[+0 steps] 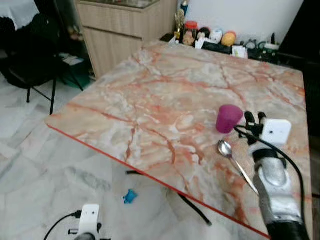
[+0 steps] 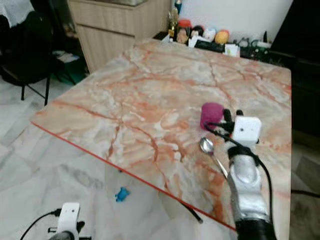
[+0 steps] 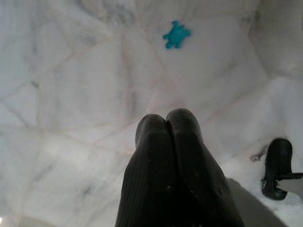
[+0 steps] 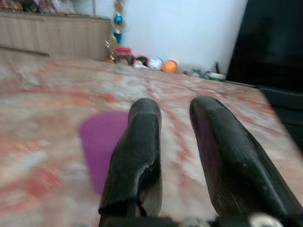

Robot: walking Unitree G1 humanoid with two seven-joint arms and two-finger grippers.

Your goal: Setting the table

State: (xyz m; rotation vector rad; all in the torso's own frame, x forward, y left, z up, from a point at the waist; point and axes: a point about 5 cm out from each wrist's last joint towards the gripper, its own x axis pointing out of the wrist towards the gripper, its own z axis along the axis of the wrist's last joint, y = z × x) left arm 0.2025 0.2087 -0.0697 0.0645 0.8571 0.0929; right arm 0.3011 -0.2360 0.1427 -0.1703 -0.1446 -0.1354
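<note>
On the near right part of the marble table (image 1: 150, 100), in the left eye view, a spoon (image 1: 235, 162) lies flat with its bowl at the far-left end and its handle running toward the near right, so its long axis is slanted across the table edge. Just beyond the bowl stands a purple cup (image 1: 228, 118), which is upright. The right gripper (image 1: 255, 118) hangs over the table just right of the cup, its white wrist block behind it and the silver arm reaching in from the near right. A row of small ornaments (image 1: 210, 36) sits along the far edge, a wooden cabinet (image 1: 120, 25) stands beyond the far left corner, and a black chair (image 1: 30, 55) is at far left. A blue toy (image 1: 130, 196) lies on the pale floor (image 1: 50, 170) under the near edge.

In the right eye view the same layout holds: spoon near, cup just behind it, gripper beside the cup.

In the left wrist view the left gripper (image 3: 166, 124) points down at the floor with its two fingers pressed together; the blue toy lies farther off on the tiles.

In the right wrist view the two fingers stand a narrow gap apart, holding nothing, with the purple cup blurred just past the left finger (image 4: 137, 151).
</note>
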